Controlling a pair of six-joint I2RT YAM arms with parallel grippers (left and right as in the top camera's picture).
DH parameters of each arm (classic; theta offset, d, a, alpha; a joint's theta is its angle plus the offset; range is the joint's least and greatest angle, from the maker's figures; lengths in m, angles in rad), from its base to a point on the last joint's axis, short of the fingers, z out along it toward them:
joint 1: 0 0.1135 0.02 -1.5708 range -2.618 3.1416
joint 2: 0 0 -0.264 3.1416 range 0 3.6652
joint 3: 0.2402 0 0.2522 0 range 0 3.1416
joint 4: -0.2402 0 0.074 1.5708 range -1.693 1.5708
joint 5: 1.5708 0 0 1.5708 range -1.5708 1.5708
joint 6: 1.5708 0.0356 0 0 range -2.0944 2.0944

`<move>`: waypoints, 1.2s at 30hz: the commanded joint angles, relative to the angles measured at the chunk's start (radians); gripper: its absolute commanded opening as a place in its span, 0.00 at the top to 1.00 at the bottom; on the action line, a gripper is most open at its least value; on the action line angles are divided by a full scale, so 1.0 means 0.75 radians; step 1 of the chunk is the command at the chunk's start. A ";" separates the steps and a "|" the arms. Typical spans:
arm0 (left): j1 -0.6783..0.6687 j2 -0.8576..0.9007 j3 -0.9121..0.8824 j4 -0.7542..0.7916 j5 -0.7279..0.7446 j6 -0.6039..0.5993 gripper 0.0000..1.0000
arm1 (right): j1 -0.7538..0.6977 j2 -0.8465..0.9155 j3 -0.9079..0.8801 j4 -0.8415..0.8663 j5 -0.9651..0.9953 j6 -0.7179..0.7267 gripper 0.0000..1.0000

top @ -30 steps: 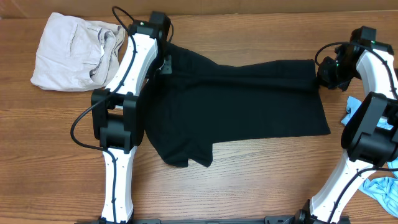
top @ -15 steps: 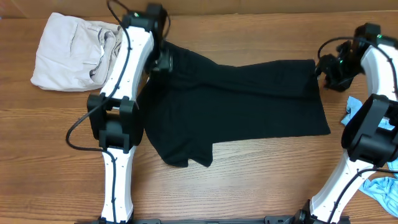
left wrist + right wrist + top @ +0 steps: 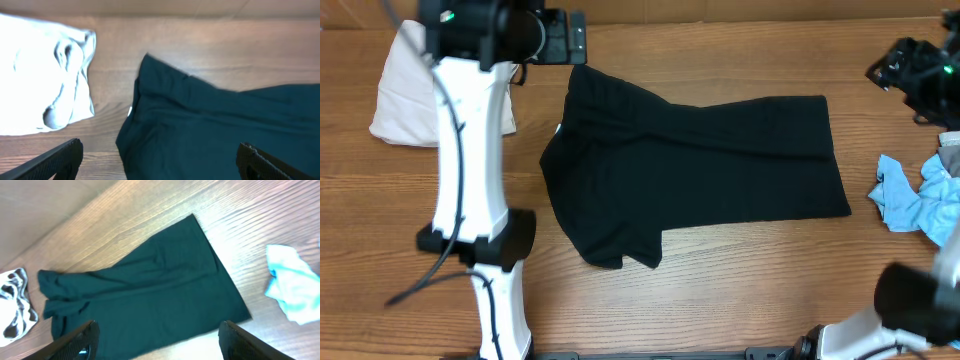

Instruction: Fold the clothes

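The black garment point(image 3: 700, 170) of the clothes lies folded flat in the middle of the table, its narrow end at the right. High above the cloth's back-left corner, my left gripper point(image 3: 572, 38) stands open and empty; its wrist view looks down on the black cloth point(image 3: 225, 130) between wide-apart fingers point(image 3: 55, 162). At the far right back, my right gripper point(image 3: 905, 70) is also open, clear of the cloth, and from high up it sees most of the black garment point(image 3: 145, 295). Neither gripper touches fabric.
An off-white garment point(image 3: 395, 95) lies bunched at the back left, and it shows again in the left wrist view point(image 3: 40, 85). A crumpled light-blue garment point(image 3: 910, 195) lies at the right edge. My left arm's white link point(image 3: 470, 180) rises over the table left of the black garment.
Both grippers opened and let go of the black garment's back edge, then rose away from it, the left up and back, the right out to the right. The garment stayed flat.
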 commanded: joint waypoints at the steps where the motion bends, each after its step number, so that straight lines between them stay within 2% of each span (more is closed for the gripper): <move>1: -0.003 -0.168 0.005 -0.007 0.041 0.004 0.00 | -0.011 -0.123 0.020 -0.077 0.074 0.037 0.20; 7: -0.037 -0.373 -0.216 -0.007 0.037 -0.008 0.00 | -0.011 -0.305 -0.056 -0.136 0.122 0.077 0.19; 14: -0.043 -0.631 -0.848 -0.007 0.030 -0.150 0.00 | -0.011 -0.527 -0.312 -0.135 0.135 0.099 0.20; 19: -0.084 -0.727 -1.333 0.034 0.020 -0.229 0.00 | -0.011 -0.630 -0.559 -0.082 0.144 0.099 0.20; 27: -0.346 -0.751 -2.004 0.381 0.033 -0.235 0.00 | -0.011 -0.642 -0.896 0.082 0.133 0.098 0.19; 32: -0.441 -0.751 -2.314 0.595 0.107 -0.368 0.00 | -0.011 -0.640 -1.000 0.143 0.133 0.097 0.18; 36: -0.463 -0.751 -2.523 0.805 0.235 -0.447 0.11 | -0.011 -0.636 -1.023 0.175 0.133 0.098 0.18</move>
